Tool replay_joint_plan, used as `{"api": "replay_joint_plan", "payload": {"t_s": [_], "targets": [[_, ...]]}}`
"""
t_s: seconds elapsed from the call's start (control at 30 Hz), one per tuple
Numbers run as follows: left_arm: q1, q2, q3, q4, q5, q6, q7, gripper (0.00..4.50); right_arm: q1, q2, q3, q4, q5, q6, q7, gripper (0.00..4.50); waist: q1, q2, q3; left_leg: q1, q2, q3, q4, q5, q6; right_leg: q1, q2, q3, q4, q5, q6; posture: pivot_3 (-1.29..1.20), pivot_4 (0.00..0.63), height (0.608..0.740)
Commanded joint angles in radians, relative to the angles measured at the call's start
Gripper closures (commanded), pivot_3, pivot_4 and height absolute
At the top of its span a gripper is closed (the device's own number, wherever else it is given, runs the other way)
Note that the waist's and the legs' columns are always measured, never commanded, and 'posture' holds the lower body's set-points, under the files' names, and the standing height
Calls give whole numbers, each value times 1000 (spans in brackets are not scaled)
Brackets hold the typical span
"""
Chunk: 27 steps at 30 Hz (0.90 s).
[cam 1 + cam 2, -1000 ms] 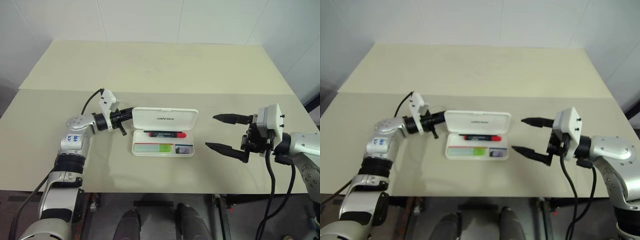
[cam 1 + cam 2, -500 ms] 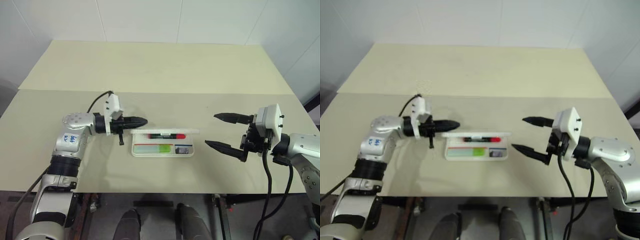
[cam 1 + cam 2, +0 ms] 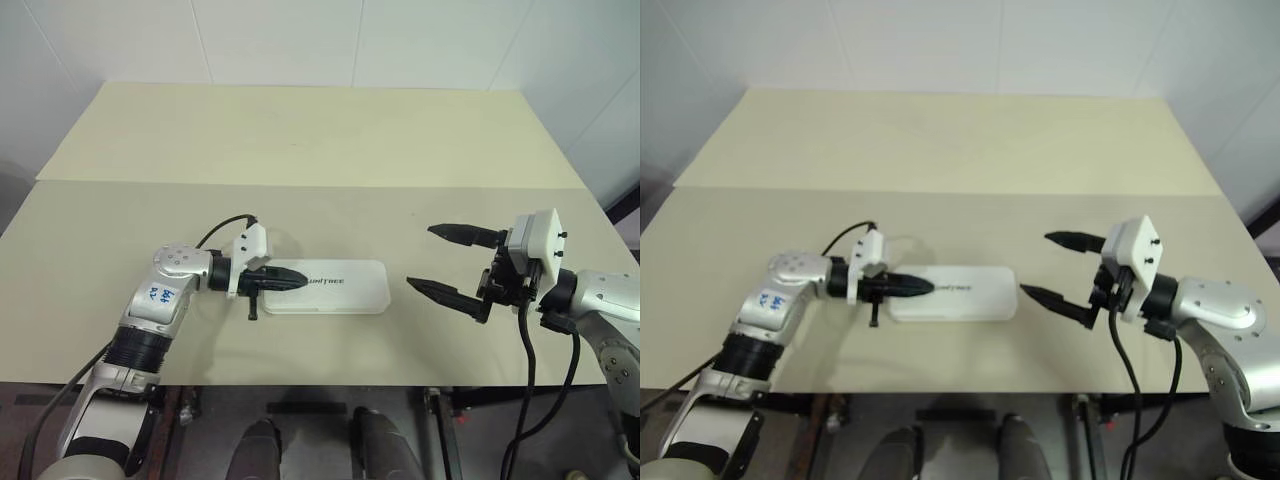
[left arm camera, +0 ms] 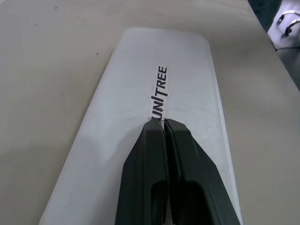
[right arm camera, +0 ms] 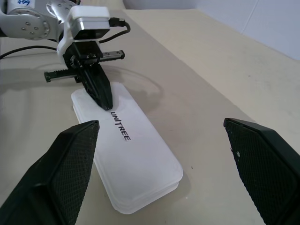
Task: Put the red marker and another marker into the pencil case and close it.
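Now we see the left gripper (image 3: 300,281), fingers together, pressing the closed pencil case (image 3: 345,289); right gripper (image 3: 447,262) spread apart nearby.

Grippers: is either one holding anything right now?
Nothing held. Left gripper, jaws shut, rests on the white plastic pencil case lid; right gripper hangs open beside it.

The white pencil case (image 3: 330,288), lid shut with its "UNITREE" print up, lies flat on the table.
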Motion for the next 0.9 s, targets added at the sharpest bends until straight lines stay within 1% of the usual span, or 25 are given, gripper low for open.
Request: {"api": "replay_joint_plan", "payload": {"t_s": [0.03, 0.17, 0.23, 0.27, 0.4, 0.47, 0.53, 0.6, 0.7, 0.77, 0.8, 0.83, 0.87, 0.9], "targets": [[29, -3, -41, 10, 54, 25, 36, 4460, -5, 6, -14, -41, 9, -11, -16, 0, 0, 1, 0, 0, 0, 0, 0, 0, 0, 0, 0, 0, 0, 0, 0, 0, 150, 740], [9, -18, -56, 18, 71, 22, 72, 4460, -6, 12, -5, -45, 7, -11, -24, 0, 2, 2, -1, 2, 0, 0, 1, 0, 1, 2, 0, 0, 0, 0, 0, 0, 150, 740], [8, -27, -56, 3, 60, 11, 72, 4460, -4, 16, 0, -45, 7, -11, -27, 0, 0, 2, -1, 2, 0, 0, 2, 1, 1, 4, 0, 0, -1, 0, -1, 0, 150, 740], [8, -31, -37, -17, 35, 24, 74, 4460, -5, 19, 7, -41, 4, -12, -27, 0, 0, 2, -1, 3, 0, 0, 2, 1, 1, 5, 0, 0, -2, 0, -1, 0, 150, 740], [13, -42, 80, -101, -86, 127, 115, 4460, -7, 22, 14, -14, 1, -22, -16, 0, -2, 2, -1, 2, 0, 0, 2, 1, 1, 6, 0, 0, -3, 0, -1, 0, 150, 740], [26, -28, 115, -132, -119, 160, 118, 4460, -10, 22, 14, 1, -2, -29, -9, 0, -4, 2, -1, 2, 0, 0, 1, 1, 1, 5, 0, 0, -3, 0, -1, 0, 150, 740], [47, -9, 201, -157, -170, 182, 142, 4460, -21, 28, 19, 27, -11, -38, -6, 0, -4, 2, -1, 2, 0, 0, 0, 1, 1, 3, 0, 0, -2, 0, -1, 0, 150, 740], [77, 17, 276, -177, -202, 173, 151, 4460, -31, 36, 21, 50, -20, -48, -6, 0, -7, 2, -1, 1, 0, 0, -1, 1, 1, 1, 0, 0, 0, 1, 1, 0, 150, 740], [132, 58, 345, -194, -231, 164, 147, 4460, -30, 44, 16, 79, -33, -66, -3, 0, -4, 2, -1, 1, 0, 0, -2, 1, 1, -2, 0, 0, 3, 1, 4, 0, 150, 740], [160, 76, 367, -205, -247, 162, 137, 4460, -26, 48, 9, 94, -39, -76, 1, 0, -3, 2, -1, 0, 0, 0, -2, 0, 1, -2, 0, 0, 3, 1, 4, 0, 150, 740], [178, 83, 395, -201, -267, 178, 144, 4460, -18, 53, 8, 107, -56, -94, -1, 0, -3, 2, -1, 0, 0, 0, -2, 0, 0, -2, 0, 0, 3, 1, 4, 0, 150, 740], [199, 88, 429, -187, -269, 151, 153, 4460, -7, 63, 7, 120, -69, -108, -8, 0, -3, 2, -1, 0, 0, 0, -2, 0, 0, -2, 0, 0, 2, 0, 2, 0, 150, 740], [216, 88, 450, -186, -269, 132, 164, 4042, 4, 68, 0, 135, -75, -122, -6, 0, -2, 2, -1, 0, 0, 0, -1, 0, 0, -2, 0, 0, 2, -1, 1, 0, 150, 740], [243, 100, 462, -202, -295, 151, 142, 3846, 11, 72, -4, 146, -81, -132, -7, 0, 0, 2, -1, 0, 0, 0, -1, 0, 0, -2, 0, 0, 2, -1, 1, 0, 150, 740]]}}
